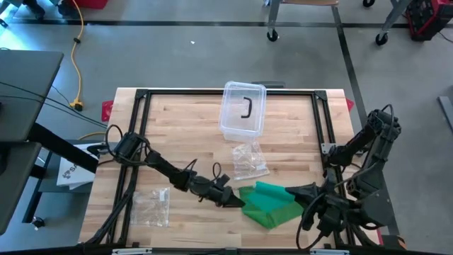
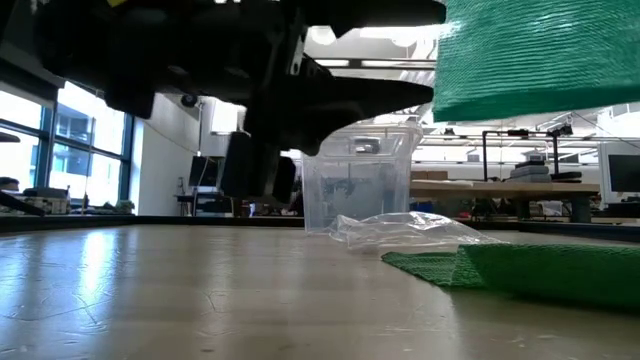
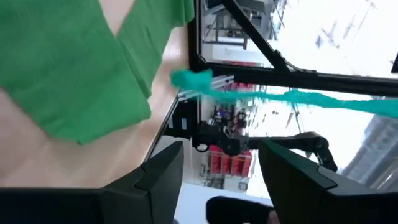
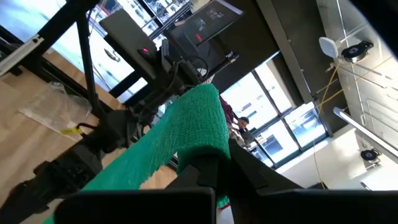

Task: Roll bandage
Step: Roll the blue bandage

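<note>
- A grey concrete floor [image 1: 184, 49] lay around the light wooden plank counter [image 1: 184, 134].
- A yellow cable [image 1: 76, 53] crossed it.
- Tall bright windows [image 2: 90, 150] lined the room.

- No readable text, labels, brands or numbers in any view.
- White sheet [image 1: 73, 172] off the table's [image 1: 184, 120] left edge carries dark print (too small to read).
- Tub [image 1: 243, 108] shows only a black hook-shaped mark, not clearly a letter.
- Screen [image 4: 208, 20] in the right wrist view shows red marks, illegible.
</note>
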Motion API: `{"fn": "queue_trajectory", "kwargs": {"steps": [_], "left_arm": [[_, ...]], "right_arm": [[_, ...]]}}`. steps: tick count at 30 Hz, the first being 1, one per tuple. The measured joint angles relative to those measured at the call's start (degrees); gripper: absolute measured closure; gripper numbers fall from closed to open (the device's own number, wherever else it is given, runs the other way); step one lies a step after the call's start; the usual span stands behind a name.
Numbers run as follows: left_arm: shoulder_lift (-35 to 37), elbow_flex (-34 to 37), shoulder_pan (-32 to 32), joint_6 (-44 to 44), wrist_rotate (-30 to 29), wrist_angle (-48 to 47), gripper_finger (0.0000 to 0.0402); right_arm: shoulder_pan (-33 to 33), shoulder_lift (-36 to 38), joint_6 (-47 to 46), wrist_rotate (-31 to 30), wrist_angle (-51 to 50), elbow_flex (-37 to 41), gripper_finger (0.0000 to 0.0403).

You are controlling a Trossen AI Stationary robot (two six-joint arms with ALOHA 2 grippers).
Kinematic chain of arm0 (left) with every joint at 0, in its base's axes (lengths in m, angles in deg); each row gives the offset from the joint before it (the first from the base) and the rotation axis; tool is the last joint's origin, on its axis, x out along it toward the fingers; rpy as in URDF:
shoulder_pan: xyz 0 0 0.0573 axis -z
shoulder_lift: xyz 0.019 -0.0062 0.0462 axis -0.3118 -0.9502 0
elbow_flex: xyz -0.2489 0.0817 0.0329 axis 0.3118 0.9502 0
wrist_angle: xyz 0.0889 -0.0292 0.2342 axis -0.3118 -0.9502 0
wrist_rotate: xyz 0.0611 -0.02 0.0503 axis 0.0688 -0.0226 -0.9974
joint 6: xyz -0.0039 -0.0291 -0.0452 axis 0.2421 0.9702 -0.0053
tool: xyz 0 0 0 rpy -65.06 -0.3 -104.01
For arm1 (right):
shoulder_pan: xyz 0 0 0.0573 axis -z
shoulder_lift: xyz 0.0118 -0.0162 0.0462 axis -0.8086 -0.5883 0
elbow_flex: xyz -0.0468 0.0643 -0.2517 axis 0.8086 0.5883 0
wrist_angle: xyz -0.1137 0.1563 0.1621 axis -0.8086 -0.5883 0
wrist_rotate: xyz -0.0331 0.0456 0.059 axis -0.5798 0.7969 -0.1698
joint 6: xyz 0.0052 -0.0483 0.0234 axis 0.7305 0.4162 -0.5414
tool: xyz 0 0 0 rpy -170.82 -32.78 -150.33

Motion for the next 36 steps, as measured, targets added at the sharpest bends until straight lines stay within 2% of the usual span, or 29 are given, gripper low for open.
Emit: {"fn": "queue_trajectory", "kwargs": {"steps": [8, 12, 18, 36], "left_arm": [[-0.2, -0.6, 2.9, 2.4, -10.4, -0.3, 0.0202], [-0.2, -0.6, 2.9, 2.4, -14.3, 0.0, 0.0202], [-0.3, -0.6, 2.6, 1.0, -15.0, 1.9, 0.0202], [-0.3, -2.4, 5.2, 4.5, -17.5, 1.1, 0.0202]], "right_arm": [[0.9, 0.0, -0.1, 1.4, 0.0, 0.0, 0.0399], [0.9, 0.0, -1.1, 4.5, 0.0, 0.0, 0.0399], [0.9, 0.0, -1.7, 6.2, -0.1, 0.0, 0.0399], [0.9, 0.0, -1.9, 9.6, -0.2, 0.0, 0.0399]]}}
